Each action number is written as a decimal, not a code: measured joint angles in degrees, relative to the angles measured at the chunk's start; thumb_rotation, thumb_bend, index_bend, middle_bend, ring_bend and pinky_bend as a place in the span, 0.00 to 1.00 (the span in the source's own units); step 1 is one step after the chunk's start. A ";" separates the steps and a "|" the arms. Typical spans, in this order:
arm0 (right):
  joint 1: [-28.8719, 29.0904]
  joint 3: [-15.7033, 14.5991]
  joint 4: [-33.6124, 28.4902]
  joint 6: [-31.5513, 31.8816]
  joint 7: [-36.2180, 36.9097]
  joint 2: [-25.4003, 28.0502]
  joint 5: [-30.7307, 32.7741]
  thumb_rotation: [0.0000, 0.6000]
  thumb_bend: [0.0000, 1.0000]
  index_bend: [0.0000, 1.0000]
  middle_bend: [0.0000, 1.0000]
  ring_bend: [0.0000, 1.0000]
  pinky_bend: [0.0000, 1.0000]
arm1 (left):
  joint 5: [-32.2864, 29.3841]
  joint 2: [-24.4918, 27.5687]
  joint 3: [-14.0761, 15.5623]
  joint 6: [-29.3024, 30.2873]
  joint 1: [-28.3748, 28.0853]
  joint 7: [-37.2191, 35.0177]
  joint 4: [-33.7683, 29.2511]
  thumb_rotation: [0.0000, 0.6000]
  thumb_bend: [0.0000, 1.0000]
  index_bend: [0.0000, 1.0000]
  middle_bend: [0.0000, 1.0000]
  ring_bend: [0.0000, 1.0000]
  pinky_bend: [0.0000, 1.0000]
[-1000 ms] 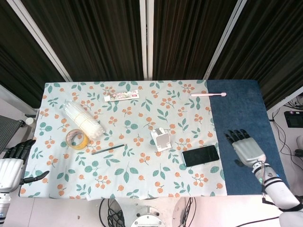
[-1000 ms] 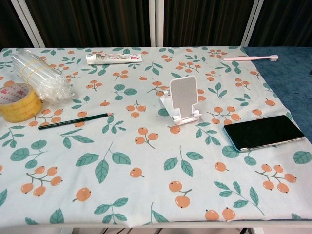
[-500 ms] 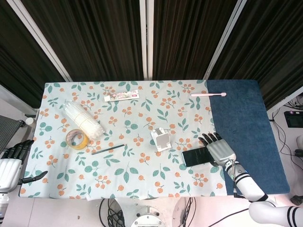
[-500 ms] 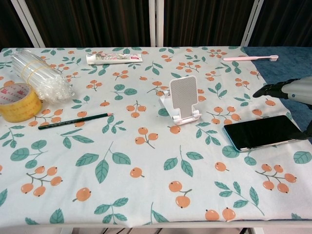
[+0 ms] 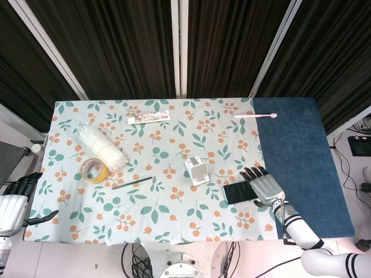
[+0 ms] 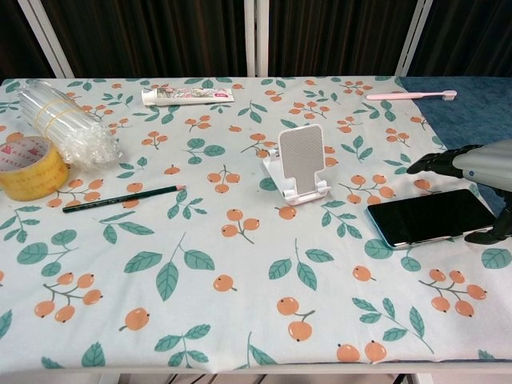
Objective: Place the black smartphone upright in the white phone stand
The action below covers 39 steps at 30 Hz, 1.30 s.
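The black smartphone point(image 5: 242, 191) lies flat, screen up, on the leaf-and-berry cloth of the counter point(image 5: 174, 223), right of centre in the head view and just beside the white phone stand point(image 5: 197, 171), which stands apart from it toward the upper left. The right hand point(image 5: 264, 183) sits over the phone's right end with its fingers spread and pointing toward the upper left; it grasps nothing that either view makes plain. The chest view shows what the overhead one hides: the fingers point(image 6: 438, 162) hang above the phone's far edge while the thumb tip reaches down by its near right corner, so the hand straddles that end without visibly closing on it. The same view shows the stand's ribbed back plate tilted and its small front lip.

The left hand point(image 5: 13, 200) appears only in the head view, at the lower left edge off the counter, fingers loosely extended and holding nothing.

Across the left half lie a bundle of clear straws point(image 5: 101, 145), a roll of yellow tape point(image 5: 94, 169) and a dark pencil point(image 5: 131, 183). A toothpaste tube point(image 5: 149, 117) rests near the upper edge, and a pink toothbrush point(image 5: 255, 116) lies at the upper right, crossing onto the blue mat point(image 5: 301, 145).
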 measured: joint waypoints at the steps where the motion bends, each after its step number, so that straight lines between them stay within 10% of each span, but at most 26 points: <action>1: 0.03 -0.01 0.50 0.00 0.48 -0.41 -0.23 1.00 0.15 0.00 0.00 0.00 0.00 | -0.02 0.03 0.00 0.01 0.01 0.01 -0.01 0.49 0.06 0.09 0.11 0.13 0.22; 30: 0.93 -0.98 2.91 0.11 2.41 -2.06 -0.51 1.00 0.16 0.21 0.00 0.00 0.00 | -0.41 0.37 0.09 -0.67 -0.13 0.50 -0.66 0.48 0.06 0.09 0.11 0.13 0.22; 39: 1.10 -1.21 3.08 0.22 2.50 -2.17 -0.53 1.00 0.18 0.44 0.00 0.00 0.00 | -0.66 0.53 0.17 -1.12 -0.21 0.68 -0.92 0.49 0.06 0.09 0.11 0.13 0.22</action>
